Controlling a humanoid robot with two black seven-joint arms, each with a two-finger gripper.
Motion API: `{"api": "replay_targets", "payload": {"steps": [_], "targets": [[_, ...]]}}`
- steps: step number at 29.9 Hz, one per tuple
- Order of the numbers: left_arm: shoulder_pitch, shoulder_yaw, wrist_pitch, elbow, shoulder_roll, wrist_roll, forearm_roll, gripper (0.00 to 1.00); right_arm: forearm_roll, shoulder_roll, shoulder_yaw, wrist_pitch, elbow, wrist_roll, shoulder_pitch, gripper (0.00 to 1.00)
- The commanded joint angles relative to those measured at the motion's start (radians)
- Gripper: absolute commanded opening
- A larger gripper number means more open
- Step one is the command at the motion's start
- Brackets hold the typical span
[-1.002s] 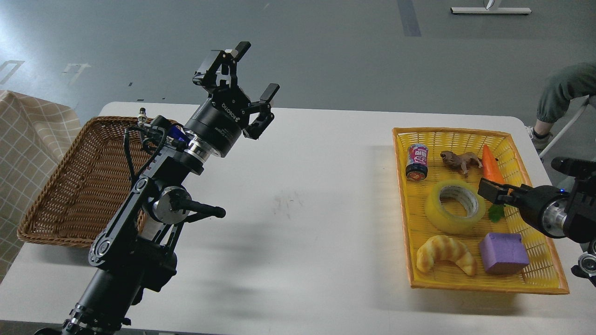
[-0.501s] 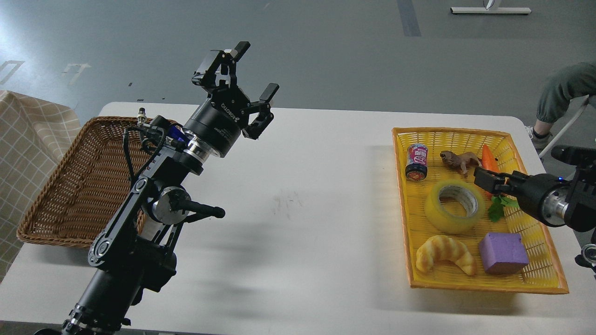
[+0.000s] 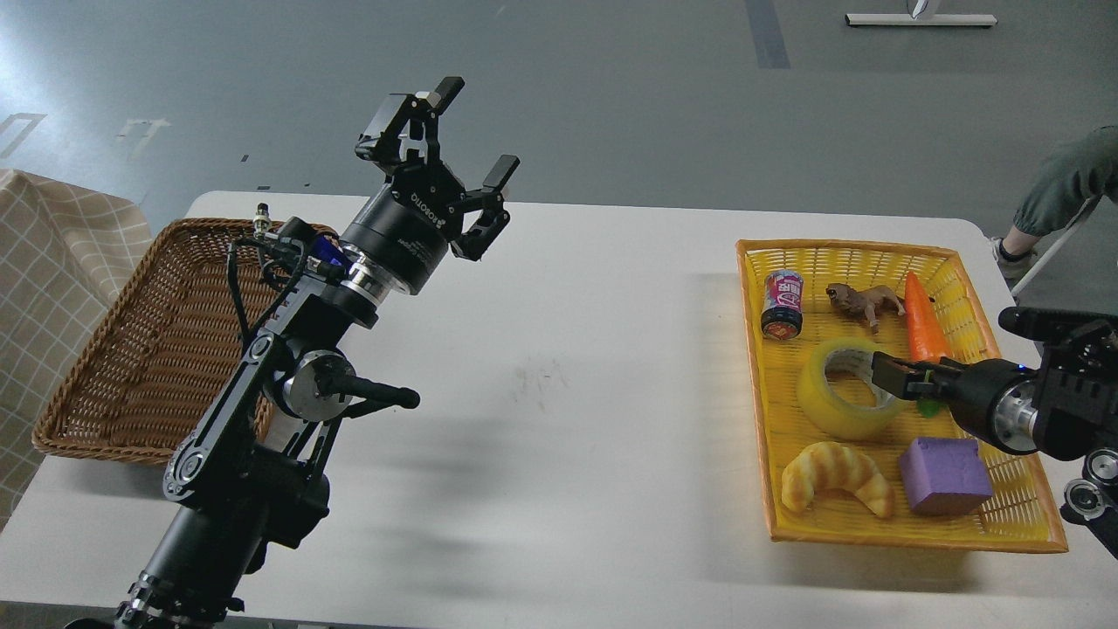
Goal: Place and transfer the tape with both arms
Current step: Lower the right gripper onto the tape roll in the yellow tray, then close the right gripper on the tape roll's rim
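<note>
your left gripper stands raised above the far left part of the white table, fingers spread wide apart and holding nothing, the arm rising from the lower left edge of the view. behind and beside that arm, the brown wicker basket sits at the table's left end.

at the right end, the yellow tray holds the tape, a wide translucent yellow roll lying flat near the tray's middle with its pale core facing up. your right gripper reaches in from the right edge and its dark tip overlaps the roll's right rim, at the edge of the core opening. the gripper is seen nearly end-on and dark, so you cannot tell from this view whether its fingers are apart or together, or whether they touch the roll.

around the tape: a small can lies on its side toward the tray's far left corner, a brown toy animal lies just right of it, and an orange toy carrot lies along the far right side, its green leaves partly hidden behind your right gripper. nearer you, a toy croissant lies below the roll, and a purple block sits just right of the croissant.

a person's leg in grey-green trousers shows at the right edge beyond the table.
</note>
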Motion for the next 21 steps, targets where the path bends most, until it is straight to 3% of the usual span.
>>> {"api": "replay_targets", "payload": {"steps": [1, 21], "targets": [[0.000, 0.000, 0.000, 0.000, 0.000, 0.000, -0.002, 0.98, -0.002, 0.007, -0.007, 0.000, -0.006, 0.000, 0.000, 0.85], [0.008, 0.000, 0.000, 0.000, 0.000, 0.000, -0.002, 0.98, -0.028, 0.033, -0.016, 0.000, -0.044, -0.018, -0.006, 0.82]]}}
